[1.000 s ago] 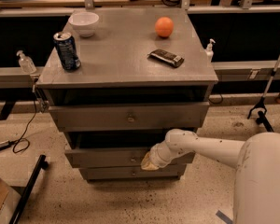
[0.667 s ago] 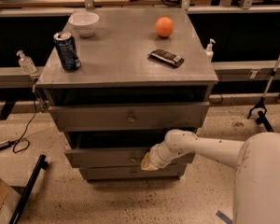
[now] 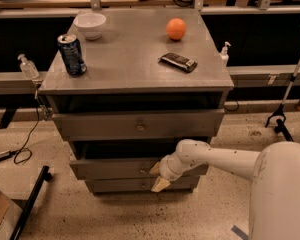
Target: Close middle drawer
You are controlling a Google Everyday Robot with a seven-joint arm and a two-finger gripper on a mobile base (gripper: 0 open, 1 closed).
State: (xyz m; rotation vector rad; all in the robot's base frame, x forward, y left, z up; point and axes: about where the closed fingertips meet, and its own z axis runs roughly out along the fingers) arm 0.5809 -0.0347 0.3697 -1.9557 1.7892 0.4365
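Cabinet [image 3: 132, 76]: gripper [image 3: 156, 177] seemingly against middle drawer [image 3: 110, 169]

No legible text, brand, number or sign is present. Blue can [image 3: 71, 54] on the cabinet top [image 3: 130, 71]: printed markings are visible but not readable. Dark flat packet [image 3: 177, 62] on the same top: pale print, not readable. Gripper [image 3: 157, 176]: positioned at the front panel of the middle drawer [image 3: 110, 168], right of centre, fingers spread apart
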